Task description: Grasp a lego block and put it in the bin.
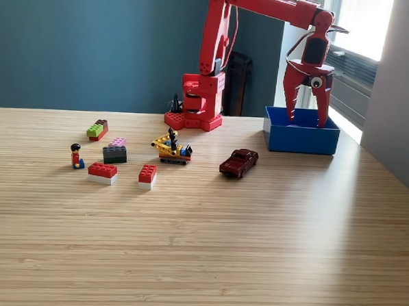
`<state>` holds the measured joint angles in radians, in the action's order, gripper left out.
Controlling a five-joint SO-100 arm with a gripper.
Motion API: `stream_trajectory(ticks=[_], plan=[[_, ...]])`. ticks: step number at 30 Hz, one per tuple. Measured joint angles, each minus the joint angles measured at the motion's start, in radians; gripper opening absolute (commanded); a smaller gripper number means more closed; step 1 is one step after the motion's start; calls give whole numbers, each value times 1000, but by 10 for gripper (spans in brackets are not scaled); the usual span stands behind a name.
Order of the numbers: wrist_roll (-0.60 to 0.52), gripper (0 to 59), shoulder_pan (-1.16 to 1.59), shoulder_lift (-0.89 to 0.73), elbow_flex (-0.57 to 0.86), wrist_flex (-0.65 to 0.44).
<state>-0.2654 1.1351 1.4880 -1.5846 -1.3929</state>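
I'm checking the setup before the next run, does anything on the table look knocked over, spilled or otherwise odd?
Nothing stands out. The blocks, such as the red block, sit flat on the table, the figure sits upright, the toy car is on its wheels, and the bin sits level. The gripper hangs over it, jaws open and empty.
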Motion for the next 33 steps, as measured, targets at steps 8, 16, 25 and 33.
stream_trajectory(ticks=[8, 16, 25, 33], plan=[[-64, 1, -273, -2, 198, -110], [-17, 1, -661, -2, 336, -216], [40, 1, -799, -2, 334, -216], [72, 1, -853, -2, 327, -216]])
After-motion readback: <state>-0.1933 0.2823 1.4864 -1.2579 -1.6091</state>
